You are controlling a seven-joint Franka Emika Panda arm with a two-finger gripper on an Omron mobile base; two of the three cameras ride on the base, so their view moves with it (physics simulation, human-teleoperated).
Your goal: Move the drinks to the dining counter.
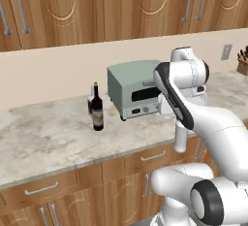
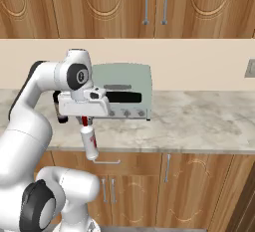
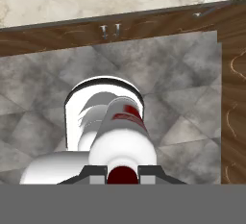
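My gripper (image 2: 84, 121) is shut on the red cap of the small white bottle (image 2: 90, 145), which hangs below it, tilted, in front of the worktop's edge and above the floor. In the hand view the white bottle (image 3: 122, 139) runs away from the gripper (image 3: 122, 174) towards the grey tiles. In the left base view it (image 1: 180, 140) dangles under my forearm. The tall dark wine bottle (image 1: 97, 109) stands on the marble worktop (image 1: 48, 142), with the short clear bottle (image 1: 90, 99) just behind it. The dining counter is out of view.
A pale green toaster oven (image 1: 135, 88) sits on the worktop against the wall, right of the bottles. A knife block (image 1: 242, 61) stands at the far right. Wooden cabinets hang above and drawers (image 2: 164, 169) run below the worktop.
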